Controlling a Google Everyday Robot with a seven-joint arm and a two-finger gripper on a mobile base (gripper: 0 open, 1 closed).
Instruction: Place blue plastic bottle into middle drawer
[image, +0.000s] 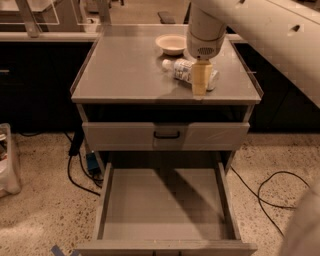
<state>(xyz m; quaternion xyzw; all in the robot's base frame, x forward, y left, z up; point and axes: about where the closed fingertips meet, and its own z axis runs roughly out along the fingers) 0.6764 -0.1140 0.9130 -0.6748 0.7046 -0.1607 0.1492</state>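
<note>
One view only: the camera is sitting high in front of the cabinet (125, 75) and looking forward and steeply down. It is near enough that the grey top, the closed drawer front (166, 135) and the pulled-out middle drawer (165, 210) are filling most of the frame. The arm (265, 35) is occupying the upper right corner, close to the lens, and the gripper (199, 80) is hanging over the top's right part, overlapping the blue plastic bottle (181, 69).

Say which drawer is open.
The middle drawer, its tray floor exposed; the handled drawer above is shut. The gripper is at the bottle.
</note>
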